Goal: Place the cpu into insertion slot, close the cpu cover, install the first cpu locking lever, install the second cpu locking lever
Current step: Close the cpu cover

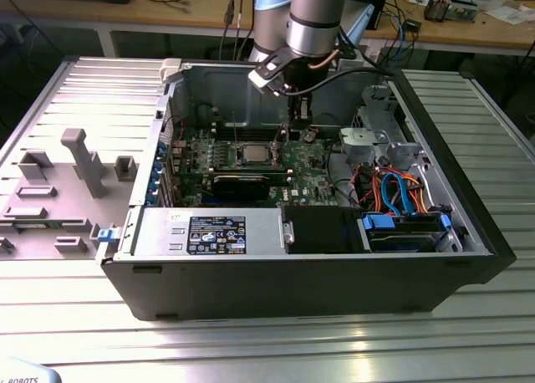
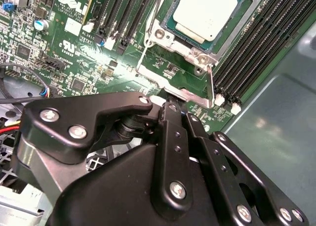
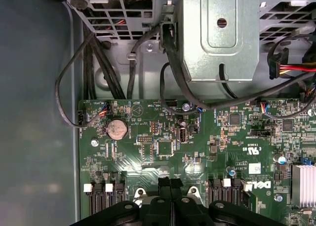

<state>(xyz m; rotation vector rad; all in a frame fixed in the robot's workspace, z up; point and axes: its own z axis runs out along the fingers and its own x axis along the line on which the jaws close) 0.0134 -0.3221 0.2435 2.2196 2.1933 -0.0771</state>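
Found the cpu (image 2: 207,11) seated flat in the insertion slot (image 2: 160,38), pale top up, amid the green motherboard (image 2: 64,48). Judged placement done. Found the cpu cover (image 2: 190,48) standing raised on its hinge beside the socket; judged it still open. Noted one thin locking lever (image 2: 211,85) standing off the frame's corner and a wire lever (image 2: 147,46) along the adjoining side. Judged neither latched, though cannot confirm the hooks. On that reading, both levers outstanding.

Found the gripper (image 2: 178,111) with fingertips (image 3: 164,184) pressed together and nothing seen between them. Tips at the raised cpu cover's free edge; cannot tell whether touching.

From the exterior view, placed the gripper inside the open computer case (image 1: 451,232), just far of the socket, arm reaching in from above. From the second wrist view, read socket, cover and levers close up. From the first wrist view, read instead the board beyond: coin cell (image 3: 117,129), cables, drive cage (image 3: 217,38).
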